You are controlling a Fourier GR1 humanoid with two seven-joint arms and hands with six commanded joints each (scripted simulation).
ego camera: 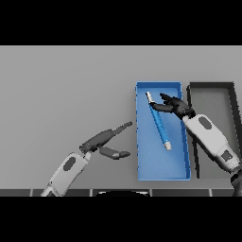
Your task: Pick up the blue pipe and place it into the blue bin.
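Observation:
The blue pipe, with pale ends, lies slanted inside the blue bin, running from the bin's upper left toward its middle. My right hand hovers over the bin's upper right part, just right of the pipe's upper half, with its fingers spread and holding nothing. My left hand is over the table left of the bin, its fingers straight and pointing toward the bin, its thumb spread.
A dark grey bin stands directly right of the blue bin, and my right forearm crosses its left wall. Bare grey table stretches to the left and behind.

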